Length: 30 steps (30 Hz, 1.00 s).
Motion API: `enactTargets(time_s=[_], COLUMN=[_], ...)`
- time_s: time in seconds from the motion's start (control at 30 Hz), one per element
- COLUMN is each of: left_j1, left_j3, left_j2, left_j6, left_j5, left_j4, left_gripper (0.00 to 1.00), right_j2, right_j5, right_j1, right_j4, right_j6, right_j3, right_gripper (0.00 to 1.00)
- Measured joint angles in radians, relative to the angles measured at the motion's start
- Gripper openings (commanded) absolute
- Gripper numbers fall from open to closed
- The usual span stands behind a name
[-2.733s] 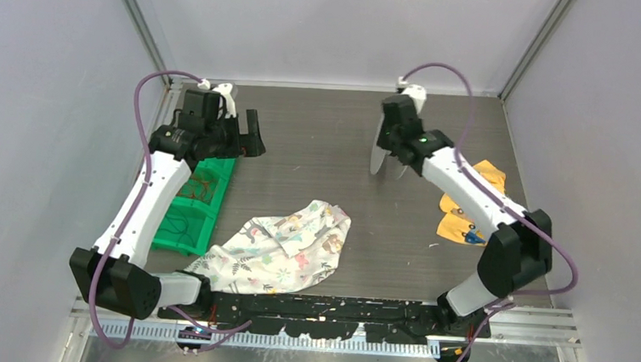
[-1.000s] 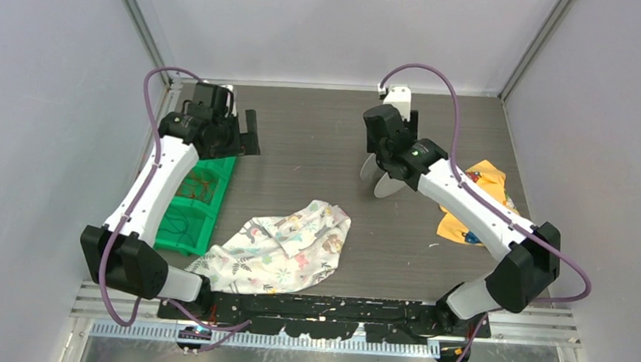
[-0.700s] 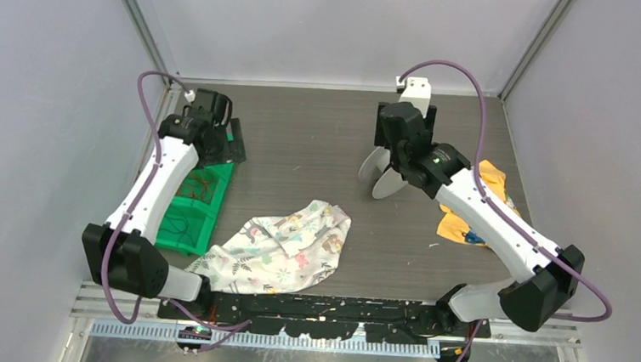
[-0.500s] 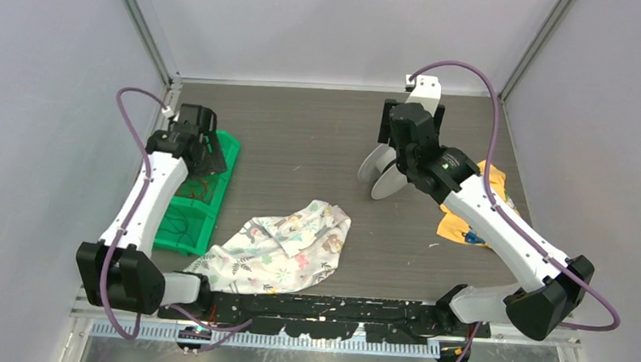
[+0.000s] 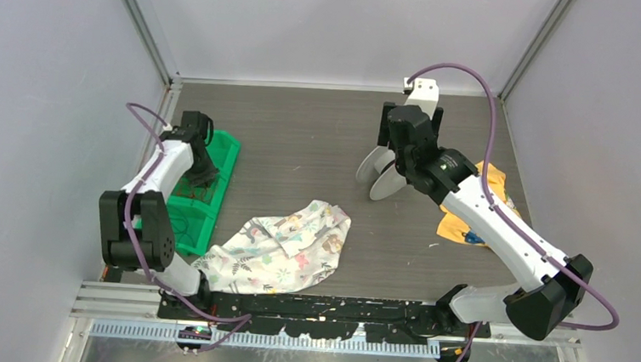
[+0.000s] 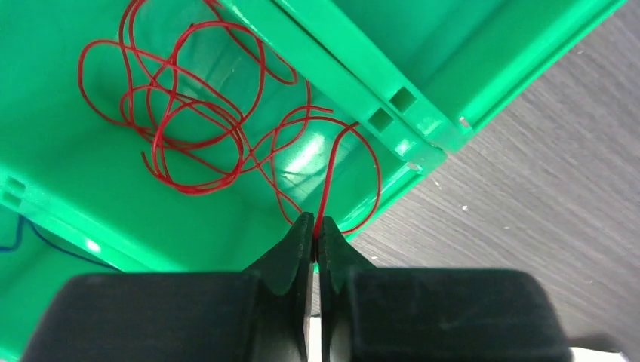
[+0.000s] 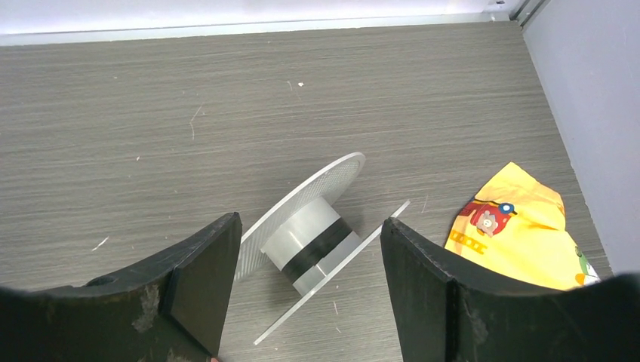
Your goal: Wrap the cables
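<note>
The cables are one thin red wire [image 6: 326, 185] lying in loose tangled loops on the floor of a green bin [image 6: 362, 68] at the table's left side [image 5: 216, 192]. My left gripper [image 6: 315, 222] reaches down into that bin [image 5: 201, 166] and is shut on a strand of the red wire, which rises from between the tips. A white plastic spool [image 7: 317, 230] with a black band lies tilted on the table [image 5: 380, 175]. My right gripper [image 7: 309, 222] hovers open well above it [image 5: 395, 156], not touching.
A patterned white cloth [image 5: 283, 246] lies at the near centre. A yellow printed cloth [image 5: 468, 217] sits to the right of the spool [image 7: 521, 226]. A thin blue wire [image 6: 45, 241] shows in a neighbouring bin compartment. Walls close the left, right and back.
My left arm swung left and down into the green bin, and its gripper shut on the red wire. My right gripper shifted slightly to the right above the spool.
</note>
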Motion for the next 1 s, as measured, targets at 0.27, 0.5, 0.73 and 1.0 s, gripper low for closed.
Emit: enactTargets(time_s=[0.27, 0.5, 0.73, 1.0], left_j1=[-0.013, -0.114, -0.257, -0.272], left_j3=[0.089, 0.467, 0.565, 0.523], left_j2=[-0.203, -0.422, -0.413, -0.308], left_j6=[0.081, 0.174, 0.194, 0.166], left_j5=[-0.041, 0.059, 0.425, 0.705], left_j4=[-0.037, -0.010, 0.046, 0.087], left_gripper=[0.01, 0.01, 0.01, 0.00], right_j2=[-0.028, -0.020, 0.005, 0.031], right_j5=[0.009, -0.032, -0.233, -0.640], right_j1=[0.000, -0.026, -0.083, -0.084], right_j4=[-0.005, -0.011, -0.023, -0.010], right_j6=[0.000, -0.001, 0.023, 0.077], right_j3=[-0.003, 0.021, 0.117, 0.185], right_gripper=[0.73, 0.73, 0.81, 0.86])
